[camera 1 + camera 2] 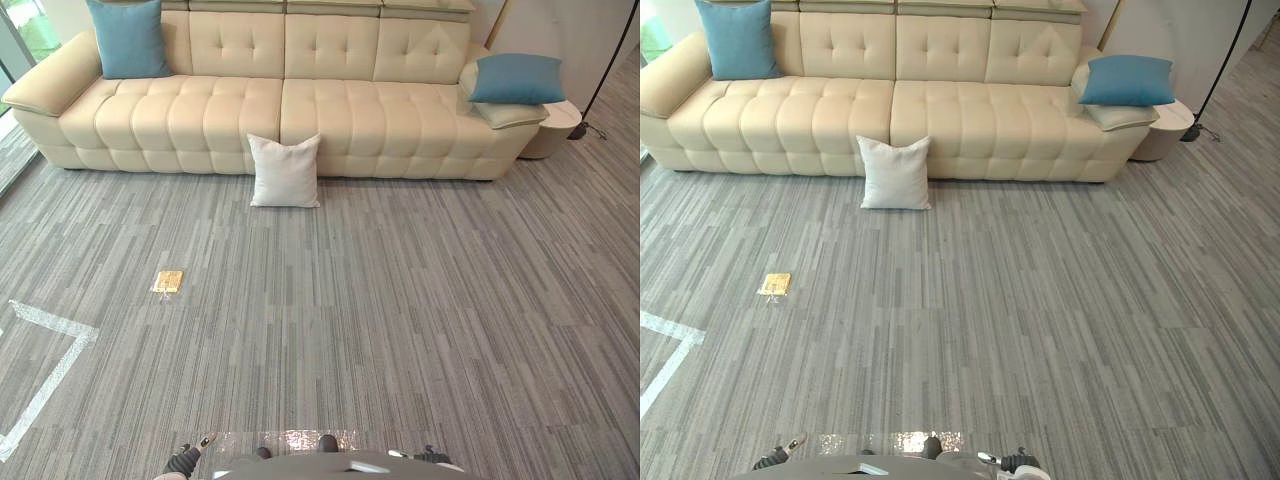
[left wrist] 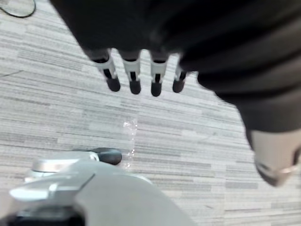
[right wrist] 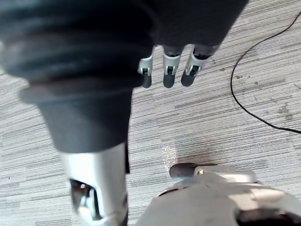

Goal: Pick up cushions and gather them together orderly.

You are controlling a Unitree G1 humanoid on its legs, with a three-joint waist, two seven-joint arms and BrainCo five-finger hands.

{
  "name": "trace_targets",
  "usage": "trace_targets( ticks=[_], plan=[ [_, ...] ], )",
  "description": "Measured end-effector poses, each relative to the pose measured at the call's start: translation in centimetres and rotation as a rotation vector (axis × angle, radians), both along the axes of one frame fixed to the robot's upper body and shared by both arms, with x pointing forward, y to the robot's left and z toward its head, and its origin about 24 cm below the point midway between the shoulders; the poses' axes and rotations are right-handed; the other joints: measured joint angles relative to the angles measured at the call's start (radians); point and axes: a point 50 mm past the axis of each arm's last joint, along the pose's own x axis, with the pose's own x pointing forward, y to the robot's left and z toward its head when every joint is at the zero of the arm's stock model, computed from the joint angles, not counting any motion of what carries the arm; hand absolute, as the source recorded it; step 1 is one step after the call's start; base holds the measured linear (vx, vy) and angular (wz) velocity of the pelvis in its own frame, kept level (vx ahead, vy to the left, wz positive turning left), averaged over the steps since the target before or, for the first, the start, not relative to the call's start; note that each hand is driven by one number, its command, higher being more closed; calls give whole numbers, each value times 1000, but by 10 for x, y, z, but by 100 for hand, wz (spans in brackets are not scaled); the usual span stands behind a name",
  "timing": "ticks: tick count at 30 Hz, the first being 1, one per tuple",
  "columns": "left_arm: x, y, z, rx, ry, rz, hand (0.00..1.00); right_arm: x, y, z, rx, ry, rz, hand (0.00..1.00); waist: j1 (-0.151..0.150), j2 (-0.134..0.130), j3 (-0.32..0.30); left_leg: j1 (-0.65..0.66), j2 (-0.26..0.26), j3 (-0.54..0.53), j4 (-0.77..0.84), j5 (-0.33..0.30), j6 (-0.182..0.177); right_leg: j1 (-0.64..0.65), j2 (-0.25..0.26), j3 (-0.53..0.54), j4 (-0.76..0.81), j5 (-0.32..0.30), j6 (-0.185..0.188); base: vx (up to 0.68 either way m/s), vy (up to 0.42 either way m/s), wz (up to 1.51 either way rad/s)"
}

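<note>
Left eye view: all three cushions sit well ahead of my fingers, none in reach; both hands hang low over the carpet (image 1: 400, 320). Left hand (image 2: 156, 77): fingers straight and relaxed, nothing in them; right hand (image 3: 170, 70): same, loose and empty.

Positions: white cushion (image 1: 285, 172) on the floor straight ahead, touching the front of the sofa (image 1: 200, 115); left blue cushion (image 1: 128, 38) far ahead on my left fingers' side, on the seat against the backrest; right blue cushion (image 1: 517, 78) far ahead on my right fingers' side, on top of the armrest.

Step in hand, my read: close in on the white one first; it's nearest and the only one off the sofa. To do it well: approach square to it; stop short so it isn't knocked flat; take both side edges, one hand each, not a corner, since soft fill will likely sag; lift, then seat it on the sofa. Small yellow item (image 1: 168, 281) lies on the carpet ahead-left of my left fingers; step clear of it.

Orientation: white cushion stands on its bottom edge, leaning back on the sofa, face towards me; near square, so no real long axis; top edge runs along the sofa front. Left blue cushion upright, face towards me. Right blue cushion lies over the armrest, long axis side to side across my fingers.
</note>
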Motion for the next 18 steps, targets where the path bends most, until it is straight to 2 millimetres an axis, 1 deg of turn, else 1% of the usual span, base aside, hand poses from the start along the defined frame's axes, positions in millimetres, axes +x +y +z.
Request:
trace_targets(
  ticks=[7, 18],
  plan=[
    [0, 0, -1, -3, 8, -8, 0, 0, 0, 0, 0, 0, -1, 0, -1, 2, -2, -15, -8, -25, -14, 9, 7, -9, -8, -26, 0, -10, 14, -27, 5, 10],
    [3, 0, 0, 2, 9, -52, 0, 0, 0, 0, 1, -1, 3, 0, -3, 1, -6, -14, -10, -27, -9, 9, 9, -13, -11, -28, 6, -8, 12, -1, 1, 0]
  ],
)
